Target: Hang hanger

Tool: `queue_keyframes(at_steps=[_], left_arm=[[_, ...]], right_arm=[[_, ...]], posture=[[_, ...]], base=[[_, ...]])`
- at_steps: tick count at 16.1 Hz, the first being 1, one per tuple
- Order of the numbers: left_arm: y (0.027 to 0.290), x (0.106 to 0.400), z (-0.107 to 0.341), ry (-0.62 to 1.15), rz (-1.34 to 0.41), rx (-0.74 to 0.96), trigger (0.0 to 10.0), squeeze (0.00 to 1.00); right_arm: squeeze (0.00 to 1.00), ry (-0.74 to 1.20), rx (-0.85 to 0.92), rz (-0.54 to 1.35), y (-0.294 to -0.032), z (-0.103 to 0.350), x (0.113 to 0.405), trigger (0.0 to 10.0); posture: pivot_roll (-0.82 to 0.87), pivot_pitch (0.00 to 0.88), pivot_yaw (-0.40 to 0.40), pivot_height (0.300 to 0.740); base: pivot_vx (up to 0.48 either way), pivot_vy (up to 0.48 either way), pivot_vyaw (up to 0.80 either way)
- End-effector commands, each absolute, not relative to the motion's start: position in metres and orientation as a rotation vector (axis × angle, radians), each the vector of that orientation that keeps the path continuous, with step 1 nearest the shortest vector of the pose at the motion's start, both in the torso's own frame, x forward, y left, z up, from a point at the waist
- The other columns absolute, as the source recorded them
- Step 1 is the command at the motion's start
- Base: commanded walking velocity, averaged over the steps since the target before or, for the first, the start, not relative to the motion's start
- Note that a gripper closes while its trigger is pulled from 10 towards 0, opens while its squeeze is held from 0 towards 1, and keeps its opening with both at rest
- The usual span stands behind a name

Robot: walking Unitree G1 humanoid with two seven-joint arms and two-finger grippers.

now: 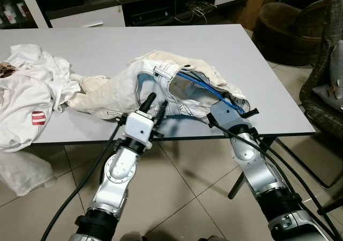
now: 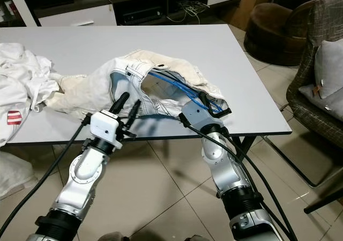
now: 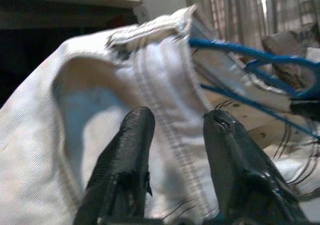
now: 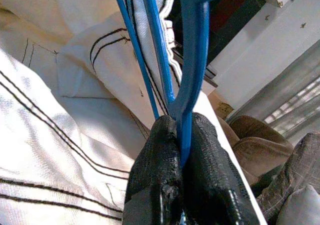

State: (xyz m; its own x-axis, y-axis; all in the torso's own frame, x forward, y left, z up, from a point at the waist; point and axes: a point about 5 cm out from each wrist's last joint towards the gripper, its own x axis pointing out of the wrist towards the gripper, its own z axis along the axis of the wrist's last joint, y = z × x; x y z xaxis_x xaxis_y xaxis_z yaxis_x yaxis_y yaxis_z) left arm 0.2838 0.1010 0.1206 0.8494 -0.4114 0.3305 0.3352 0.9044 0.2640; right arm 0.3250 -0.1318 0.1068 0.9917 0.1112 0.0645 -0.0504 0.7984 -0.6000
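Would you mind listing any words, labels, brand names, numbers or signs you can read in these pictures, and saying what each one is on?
No legible text in any view.
Red and white striped patch on the crumpled white garment at the table's left: stripes, no letters made out.
Cream garment with the blue hanger in it: dark stitching lines, no print.
Items on the shelf at top left: too small and blurred to read.

Crumpled white clothes (image 1: 27, 91) on grey table (image 1: 107, 43), brown armchair (image 1: 284, 24), dark TV cabinet (image 1: 144, 8), tiled floor (image 1: 182, 193)
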Motion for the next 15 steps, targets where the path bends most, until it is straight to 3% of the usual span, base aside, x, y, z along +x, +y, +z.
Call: queue_keyframes(at_steps=[1,8,13,14,15], left_arm=[[0.096,0.281,0.124,-0.419,-0.424,0.214,10.0,1.0],[0.094,0.289,0.123,-0.412,-0.366,0.226,10.0,1.0],[0.071,0.284,0.119,-0.379,-0.528,0.179,10.0,1.0],[0.069,0.284,0.118,-0.373,-0.534,0.179,10.0,0.0],[0.068,0.284,0.118,-0.371,-0.528,0.181,10.0,0.0]], right_arm=[[0.0,-0.098,-0.641,0.084,-0.13,0.109,0.328,10.0],[0.0,-0.124,-0.642,0.106,-0.126,0.112,0.325,10.0],[0.0,-0.137,-0.666,0.112,-0.125,0.113,0.323,10.0],[0.0,-0.14,-0.672,0.112,-0.125,0.113,0.323,10.0],[0.0,-0.143,-0.675,0.112,-0.125,0.113,0.323,10.0]], posture=[[0.03,0.0,0.025,0.74],[0.02,0.0,0.023,0.74],[0.01,0.0,0.024,0.74],[0.01,0.0,0.024,0.74],[0.01,0.0,0.024,0.74]], base=[[0.0,0.0,0.0],[0.0,0.0,0.0],[0.0,0.0,0.0],[0.0,0.0,0.0],[0.0,0.0,0.0]])
